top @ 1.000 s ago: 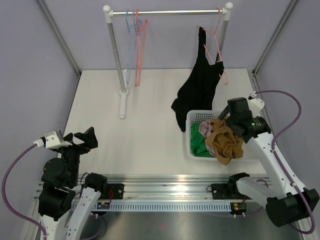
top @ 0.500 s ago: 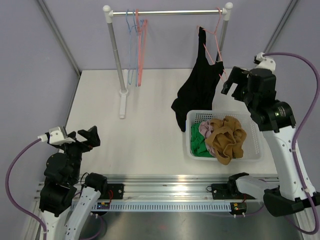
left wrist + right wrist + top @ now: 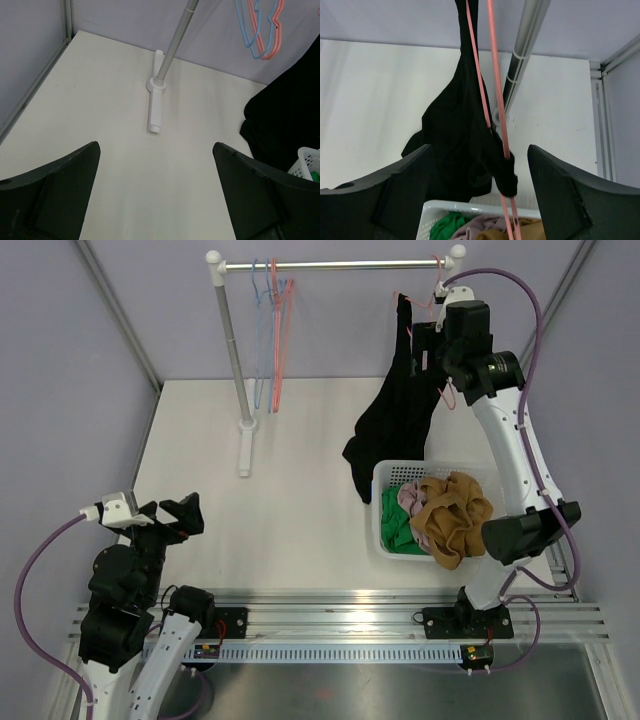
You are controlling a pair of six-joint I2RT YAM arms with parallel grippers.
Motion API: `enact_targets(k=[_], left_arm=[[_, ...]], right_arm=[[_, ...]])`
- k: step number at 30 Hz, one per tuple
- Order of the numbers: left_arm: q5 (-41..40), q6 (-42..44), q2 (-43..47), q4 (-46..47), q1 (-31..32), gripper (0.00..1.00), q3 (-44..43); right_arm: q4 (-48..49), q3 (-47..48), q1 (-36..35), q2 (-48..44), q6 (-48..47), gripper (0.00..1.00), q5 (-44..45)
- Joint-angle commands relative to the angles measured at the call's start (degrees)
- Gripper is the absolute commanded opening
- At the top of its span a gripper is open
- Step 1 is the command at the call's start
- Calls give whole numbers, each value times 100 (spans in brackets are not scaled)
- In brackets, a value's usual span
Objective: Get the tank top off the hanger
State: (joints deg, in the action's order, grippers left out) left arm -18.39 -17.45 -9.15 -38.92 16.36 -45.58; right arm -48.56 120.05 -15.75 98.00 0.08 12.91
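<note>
A black tank top (image 3: pixel 395 420) hangs from a pink hanger (image 3: pixel 447 397) at the right end of the rail, its hem draped down beside the basket. My right gripper (image 3: pixel 425 340) is raised next to the hanger, just under the rail. In the right wrist view the tank top (image 3: pixel 455 130) and the hanger's pink wires (image 3: pixel 496 100) run between the wide-apart jaws of the right gripper (image 3: pixel 479 147), touching neither finger. My left gripper (image 3: pixel 170 515) hovers high at the near left, open and empty (image 3: pixel 155 147). The tank top (image 3: pixel 285 115) shows at the right of the left wrist view.
A white basket (image 3: pixel 378 510) full of green, pink and tan clothes stands under the tank top. The white rack's rail (image 3: pixel 340 264) spans the back, with its left post (image 3: pixel 230 340) and foot (image 3: pixel 155 100). Several spare blue and pink hangers (image 3: pixel 272 330) hang near that post.
My right arm has swung up and back from over the basket to the hanger at the rail. The left arm has barely shifted.
</note>
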Motion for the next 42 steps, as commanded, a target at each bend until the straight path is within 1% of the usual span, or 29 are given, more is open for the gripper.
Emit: enact_targets(k=[1, 3, 5, 7, 8, 12, 14, 15, 16, 19, 21, 22, 23, 24, 32, 42], left_arm=[[239, 75, -122, 253, -28, 99, -12], [301, 84, -131, 270, -28, 99, 5], [336, 93, -131, 271, -28, 99, -3], [363, 93, -140, 279, -28, 99, 5], [380, 93, -131, 279, -28, 99, 6], [389, 102, -149, 288, -28, 99, 5], [389, 102, -140, 288, -28, 99, 6], [389, 110, -131, 288, -28, 99, 6], [398, 102, -140, 288, -28, 99, 6], [415, 102, -131, 297, -28, 99, 6], [424, 102, -140, 297, -28, 99, -3], [424, 110, -140, 288, -28, 99, -3], [424, 102, -131, 297, -28, 99, -3], [424, 110, -140, 297, -28, 99, 5], [424, 102, -140, 297, -28, 99, 6], [407, 110, -166, 288, -28, 99, -3]], right_arm=[[-145, 835, 46, 315, -464, 83, -121], [-207, 1185, 63, 614, -526, 79, -121], [-330, 1554, 107, 886, -666, 75, -331], [-391, 1766, 168, 1045, -632, 71, -420], [-400, 1898, 238, 1142, -597, 69, -734], [-462, 2215, 256, 1459, -491, 63, -957], [-453, 2259, 265, 1590, -438, 51, -1079], [-444, 2277, 265, 1617, -404, 42, -1115], [-444, 2295, 265, 1661, -334, 29, -1167], [-444, 2383, 265, 1705, -184, 27, -1273], [-444, 2435, 265, 1705, -96, 20, -1483], [-436, 2470, 265, 1688, -61, 14, -1606], [-409, 2479, 257, 1679, -43, 0, -1668], [-392, 2497, 265, 1662, 123, 0, -1712], [12, 2479, 256, 1337, 545, 0, -2336], [399, 2409, 256, 774, 862, 0, -2828]])
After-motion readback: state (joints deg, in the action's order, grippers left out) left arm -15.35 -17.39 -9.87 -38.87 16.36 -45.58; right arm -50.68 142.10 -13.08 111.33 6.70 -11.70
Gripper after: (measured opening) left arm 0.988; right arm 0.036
